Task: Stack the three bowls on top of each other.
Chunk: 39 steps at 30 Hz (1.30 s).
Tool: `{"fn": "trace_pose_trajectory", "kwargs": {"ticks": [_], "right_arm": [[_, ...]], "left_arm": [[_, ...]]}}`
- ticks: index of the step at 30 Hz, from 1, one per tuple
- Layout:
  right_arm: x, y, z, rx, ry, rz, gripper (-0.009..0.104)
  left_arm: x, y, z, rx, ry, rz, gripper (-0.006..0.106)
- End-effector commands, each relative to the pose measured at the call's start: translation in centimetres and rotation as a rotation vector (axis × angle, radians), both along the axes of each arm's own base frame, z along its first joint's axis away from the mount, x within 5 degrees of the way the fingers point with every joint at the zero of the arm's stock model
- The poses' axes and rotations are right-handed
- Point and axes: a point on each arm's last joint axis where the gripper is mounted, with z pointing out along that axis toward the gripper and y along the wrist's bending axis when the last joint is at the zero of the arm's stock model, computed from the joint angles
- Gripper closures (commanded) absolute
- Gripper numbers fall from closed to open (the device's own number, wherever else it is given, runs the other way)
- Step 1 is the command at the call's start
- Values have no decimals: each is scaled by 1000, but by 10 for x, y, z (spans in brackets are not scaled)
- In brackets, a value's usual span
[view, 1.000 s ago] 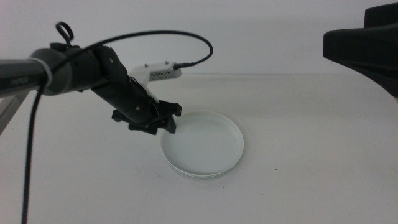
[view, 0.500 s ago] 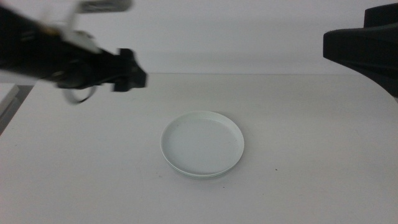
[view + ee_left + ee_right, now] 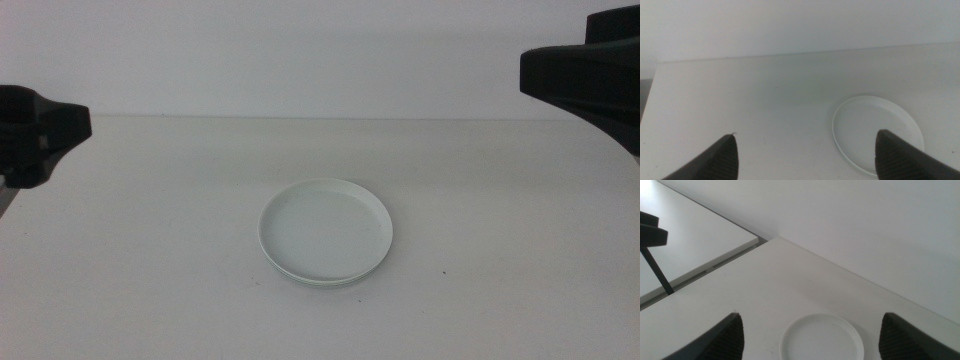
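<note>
Left gripper (image 3: 805, 150) spread wide, clear of bowl stack (image 3: 326, 233) | right gripper (image 3: 812, 330) likewise | stack mid-table (image 3: 150, 280), apparently nested.

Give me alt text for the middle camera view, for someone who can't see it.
A stack of shallow round plastic bowls, pale mint-white on top, sits alone at the centre of a white table. The dark left gripper shows at the left edge and the dark right arm at the upper right; neither touches the stack.

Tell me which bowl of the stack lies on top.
The mint-tinted white bowl whose whole inside shows lies on top. Of the bowls under it only thin rim edges peek out at the stack's near side, too little to tell their colours. Both grippers are open, away from the stack.
</note>
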Motion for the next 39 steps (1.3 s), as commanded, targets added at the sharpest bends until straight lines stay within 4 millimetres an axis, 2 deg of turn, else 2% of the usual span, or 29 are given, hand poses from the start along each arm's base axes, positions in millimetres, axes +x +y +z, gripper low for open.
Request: {"fn": "trace_pose_trajectory", "kwargs": {"ticks": [1, 16, 19, 21, 25, 28, 33, 39], "right_arm": [[0, 0, 0, 3, -5, -1, 3], [0, 0, 0, 3, -5, -1, 3], [9, -5, 1, 1, -89, -86, 3], [16, -15, 0, 116, -167, -244, 3], [6, -36, -10, 256, -362, -389, 3], [-6, -52, -22, 153, -416, -454, 3], [-20, -81, -31, 43, -375, -629, 3], [-25, -89, -30, 67, -376, -691, 3]], "left_arm": [[-3, 2, 1, -6, -10, 11, 7], [-2, 1, 5, -26, -54, 10, 7], [-1, 1, 5, -29, -62, 10, 7], [-1, 1, 7, -33, -77, 10, 7], [-2, 2, 7, -18, -87, 14, 7], [-2, 2, 7, -18, -87, 14, 7], [-2, 2, 7, -18, -87, 14, 7], [-2, 2, 8, -18, -89, 14, 7]]}}
